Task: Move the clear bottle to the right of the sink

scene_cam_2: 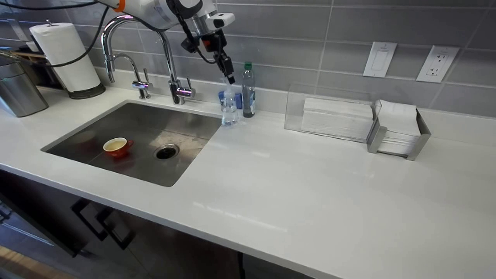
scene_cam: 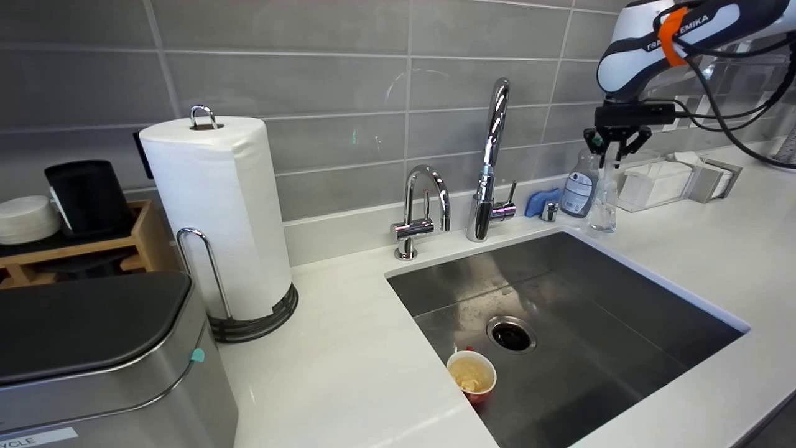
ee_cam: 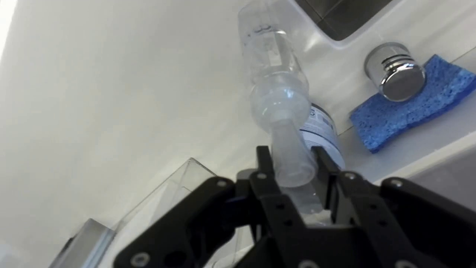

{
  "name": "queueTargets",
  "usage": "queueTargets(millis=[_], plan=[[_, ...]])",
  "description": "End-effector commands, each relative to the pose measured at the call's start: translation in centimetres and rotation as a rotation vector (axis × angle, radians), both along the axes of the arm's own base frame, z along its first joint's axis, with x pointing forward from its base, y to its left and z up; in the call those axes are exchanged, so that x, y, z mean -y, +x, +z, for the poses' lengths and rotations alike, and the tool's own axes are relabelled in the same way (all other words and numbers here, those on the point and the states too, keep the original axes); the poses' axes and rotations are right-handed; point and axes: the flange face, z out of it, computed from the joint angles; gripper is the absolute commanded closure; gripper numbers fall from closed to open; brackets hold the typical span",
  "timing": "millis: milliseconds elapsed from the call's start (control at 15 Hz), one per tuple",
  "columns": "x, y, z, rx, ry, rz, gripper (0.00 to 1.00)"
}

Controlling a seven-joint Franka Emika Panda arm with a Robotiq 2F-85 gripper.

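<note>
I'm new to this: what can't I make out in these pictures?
Soap bottle: label partly behind the clear bottle in the wrist view.
Red cup: yellowish contents visible in exterior view 1, but not what they are.
Metal bin: label's start cut off at an exterior view's lower-left corner.
Robot arm: base beyond the picture edge in both exterior views.

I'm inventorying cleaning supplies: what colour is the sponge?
The sponge is blue, clearest in the wrist view.

Streaks of glare on the bright counter [scene_cam_2: 310, 193] (wrist view rather soft), dim cabinets [scene_cam_2: 186, 248] below.
</note>
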Motion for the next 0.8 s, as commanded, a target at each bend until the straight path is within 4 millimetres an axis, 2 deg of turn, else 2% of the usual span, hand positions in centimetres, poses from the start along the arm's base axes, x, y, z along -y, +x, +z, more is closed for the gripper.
queueTargets(millis=[0, 267, 533, 733], plan=[[0.0, -1.8, 1.6, 0.043, 0.009, -0.17, 0.92], [0.9, -4.4, 2.8, 0.103, 0.045, -0.329, 0.92], [1.9, -8.3, 3.8, 0.179, 0.047, -0.431, 0.92], [2.1, -11.6, 3.7, 0.228, 0.031, -0.518, 0.92]])
